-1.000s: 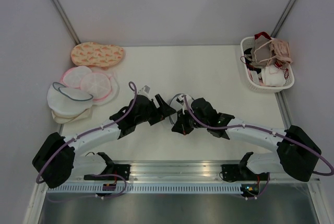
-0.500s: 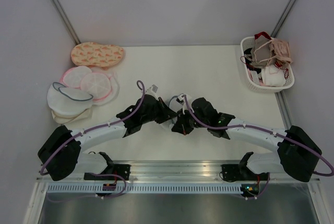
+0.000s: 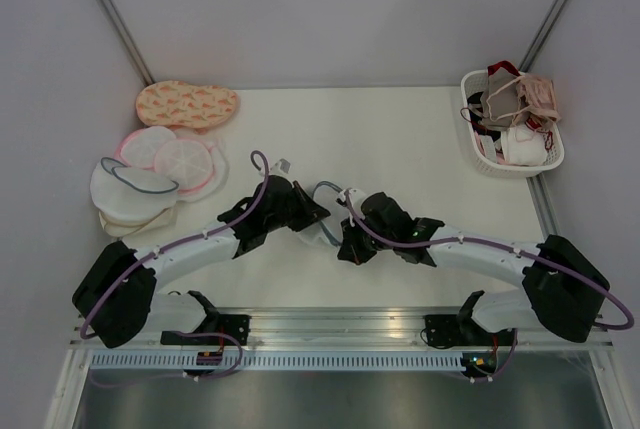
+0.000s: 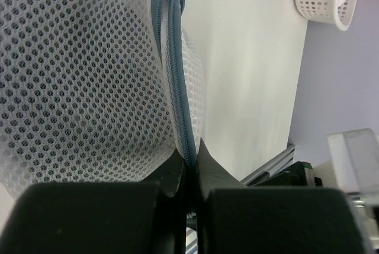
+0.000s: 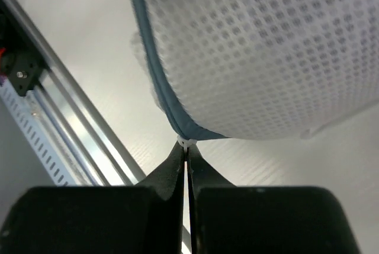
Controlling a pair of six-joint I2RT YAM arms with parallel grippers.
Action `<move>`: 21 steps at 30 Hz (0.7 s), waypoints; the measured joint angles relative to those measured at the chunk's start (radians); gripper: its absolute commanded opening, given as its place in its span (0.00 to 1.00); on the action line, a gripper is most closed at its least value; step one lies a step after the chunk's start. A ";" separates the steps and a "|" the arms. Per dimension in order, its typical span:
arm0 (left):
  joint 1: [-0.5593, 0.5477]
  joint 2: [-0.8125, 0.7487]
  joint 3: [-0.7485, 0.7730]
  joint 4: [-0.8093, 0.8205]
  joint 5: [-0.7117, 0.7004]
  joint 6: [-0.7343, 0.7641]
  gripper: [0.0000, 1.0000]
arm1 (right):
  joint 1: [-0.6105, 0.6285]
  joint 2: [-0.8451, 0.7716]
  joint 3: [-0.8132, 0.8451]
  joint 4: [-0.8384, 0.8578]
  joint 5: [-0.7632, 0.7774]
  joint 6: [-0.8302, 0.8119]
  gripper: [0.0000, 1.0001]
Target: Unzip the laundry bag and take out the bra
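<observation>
White mesh laundry bag [image 3: 325, 217] at mid-bench, between both arms; grey-blue zipper rim [image 4: 175, 82] running down into L gripper [image 4: 189, 160]. L jaws pressed together on rim plus a fold of mesh, i.e. bag anchored. R gripper [image 5: 185, 149] at opposite side, jaws nipped on a small white tab [image 5: 187, 142] at end of zip line, prob. the pull. Resting on bench or hanging clear: cannot tell.

Step in hand (judged): unzipping, early stage; rim looks closed along all visible length in both wrist views. Bra not seen; presumably inside, mesh too dense to confirm.

Next move (judged): open both grippers and let go of bag. On any later pull of tab, follow the arc, not a straight tug, else mesh likely to bunch and slider to jam. After that, opening wide enough for reach-in.

Surface & room: matte off-white bench [image 3: 400, 139]; pale grey walls w/ two slanted poles; aluminium rail [image 3: 340, 324] at near edge. Far L: stack of round pink-rimmed bags [image 3: 165, 159], orange patterned bag [image 3: 187, 104] behind. Far R: white perforated basket [image 3: 487, 163] of assorted bras.
</observation>
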 measured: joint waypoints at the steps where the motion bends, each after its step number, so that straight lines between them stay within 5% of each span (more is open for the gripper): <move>1: 0.009 0.000 0.000 -0.006 0.003 0.000 0.02 | 0.002 0.014 0.000 -0.005 0.013 0.000 0.01; 15: 0.061 0.005 -0.026 -0.005 0.026 0.017 0.06 | 0.024 0.179 0.069 -0.115 0.357 0.034 0.00; 17: 0.064 0.005 -0.028 0.002 0.030 0.024 0.30 | 0.026 0.177 0.080 -0.130 0.399 0.040 0.01; 18: 0.066 0.004 -0.029 0.006 0.033 0.029 0.57 | 0.026 0.174 0.084 -0.138 0.425 0.041 0.00; 21: 0.072 -0.014 -0.041 0.021 0.039 0.044 0.80 | 0.024 0.156 0.085 -0.192 0.502 0.043 0.00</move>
